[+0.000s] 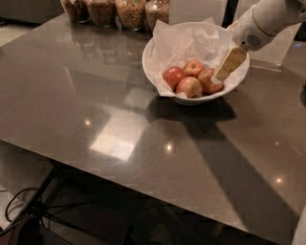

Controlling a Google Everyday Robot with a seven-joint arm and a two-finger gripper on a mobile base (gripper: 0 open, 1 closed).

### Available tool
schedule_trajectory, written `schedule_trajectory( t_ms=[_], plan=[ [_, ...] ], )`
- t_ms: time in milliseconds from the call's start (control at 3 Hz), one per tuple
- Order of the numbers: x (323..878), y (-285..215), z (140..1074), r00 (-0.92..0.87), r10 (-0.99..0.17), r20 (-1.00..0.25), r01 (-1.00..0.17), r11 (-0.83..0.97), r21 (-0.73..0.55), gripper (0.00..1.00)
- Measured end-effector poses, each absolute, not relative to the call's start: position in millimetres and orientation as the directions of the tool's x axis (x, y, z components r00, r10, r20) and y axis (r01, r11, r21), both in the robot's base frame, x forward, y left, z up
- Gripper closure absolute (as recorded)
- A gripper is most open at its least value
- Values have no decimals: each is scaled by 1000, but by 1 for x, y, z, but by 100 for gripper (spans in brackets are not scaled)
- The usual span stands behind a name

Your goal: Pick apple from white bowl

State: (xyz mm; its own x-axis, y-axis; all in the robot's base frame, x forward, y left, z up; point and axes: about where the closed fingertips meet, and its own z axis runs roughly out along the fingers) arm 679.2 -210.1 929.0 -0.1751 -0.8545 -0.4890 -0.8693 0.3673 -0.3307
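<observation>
The white bowl [155,72] stands on the dark table, lined with crumpled white paper [186,40]. Several red-yellow apples [190,86] lie in its front half. My white arm comes in from the upper right. My gripper [224,71] reaches down over the bowl's right side, its tan finger tips right at the rightmost apple [209,82]. It does not hold that apple.
Several glass jars of grains [129,12] stand along the table's far edge, left of the bowl. The dark glossy table [95,119] runs to a near edge at the front. Cables [19,210] lie on the floor under it.
</observation>
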Motion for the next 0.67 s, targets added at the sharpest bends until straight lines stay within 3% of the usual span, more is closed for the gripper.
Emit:
schedule_trajectory(
  t_ms=[333,667],
  plan=[
    [663,-199,899,-152,-908,-390,-920,275,-281,0],
    [663,-199,899,-152,-908,-390,-920,275,-281,0]
  ],
)
